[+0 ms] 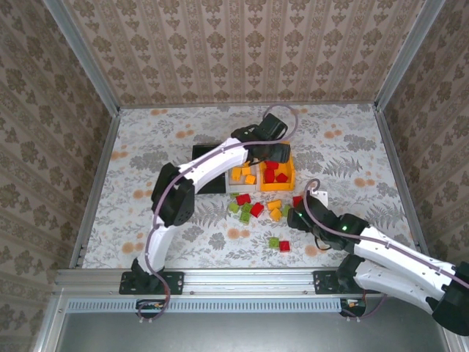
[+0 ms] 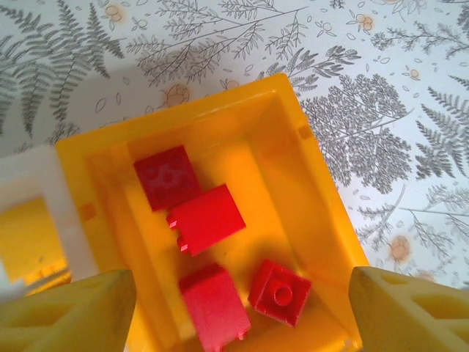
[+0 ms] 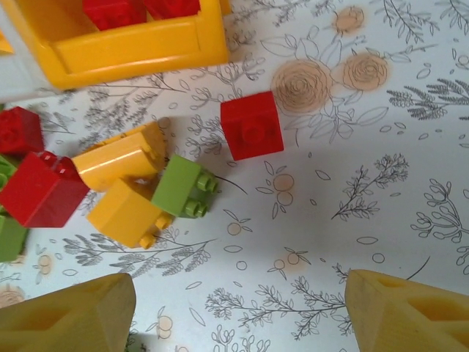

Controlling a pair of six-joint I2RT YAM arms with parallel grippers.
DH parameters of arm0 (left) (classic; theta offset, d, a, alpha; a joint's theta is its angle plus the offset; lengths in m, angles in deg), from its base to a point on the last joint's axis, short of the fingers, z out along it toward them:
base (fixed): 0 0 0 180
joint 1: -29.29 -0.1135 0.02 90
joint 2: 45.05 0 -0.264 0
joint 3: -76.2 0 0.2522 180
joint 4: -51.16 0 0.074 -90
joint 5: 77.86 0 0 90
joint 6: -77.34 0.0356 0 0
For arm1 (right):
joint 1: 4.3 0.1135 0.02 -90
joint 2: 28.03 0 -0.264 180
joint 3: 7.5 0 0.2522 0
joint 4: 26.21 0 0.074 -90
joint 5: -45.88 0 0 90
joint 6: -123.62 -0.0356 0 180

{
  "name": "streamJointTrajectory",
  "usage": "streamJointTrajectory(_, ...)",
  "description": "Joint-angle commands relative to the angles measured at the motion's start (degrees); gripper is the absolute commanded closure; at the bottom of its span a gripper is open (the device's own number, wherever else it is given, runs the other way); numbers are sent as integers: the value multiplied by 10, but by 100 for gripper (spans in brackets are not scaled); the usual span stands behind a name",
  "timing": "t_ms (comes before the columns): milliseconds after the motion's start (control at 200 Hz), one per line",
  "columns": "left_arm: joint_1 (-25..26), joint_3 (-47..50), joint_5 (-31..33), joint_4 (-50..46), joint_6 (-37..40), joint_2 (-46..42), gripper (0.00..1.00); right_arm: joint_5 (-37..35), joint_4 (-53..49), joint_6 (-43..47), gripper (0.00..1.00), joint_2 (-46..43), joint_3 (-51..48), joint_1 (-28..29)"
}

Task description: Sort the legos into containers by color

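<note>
Left wrist, glossy orange bin point(image 2: 316, 209), studded bricks point(image 2: 278, 292)

White arms point(image 1: 212, 165), black joints point(image 1: 176, 204); yellow fingers point(image 2: 66, 315); mauve cables point(image 1: 286, 107).

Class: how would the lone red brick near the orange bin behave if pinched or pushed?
The red brick looks like hard moulded plastic: probably stiff. It sits flat and boxy, so likely slides, not rolls. Small and glossy: probably light, perhaps slippery.
</note>
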Motion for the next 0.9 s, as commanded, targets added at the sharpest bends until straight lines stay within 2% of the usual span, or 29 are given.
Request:
streamJointTrajectory(0, 7, 61, -11, 53, -7, -115, 17, 9, 27, -3, 26, 29, 2, -19)
streamJointTrajectory(180, 31, 223, 0, 111, -15, -253, 11, 23, 96, 34, 30, 116, 25, -83)
streamJointTrajectory(240, 42, 279, 10, 121, -20, -298, 0, 34, 114, 43, 30, 149, 37, -107)
streamJointTrajectory(370, 62, 403, 37, 141, -42, -401, 0, 46, 144, 66, 31, 216, 61, -140)
streamJointTrajectory(545, 77, 538, 75, 138, -78, -535, 0, 56, 171, 87, 33, 280, 82, -149)
streamJointTrajectory(725, 90, 640, 109, 128, -125, -639, 0, 52, 187, 85, 36, 326, 84, -155)
streamJointTrajectory(895, 98, 709, 129, 119, -163, -699, 0, 49, 198, 84, 43, 350, 83, -171)
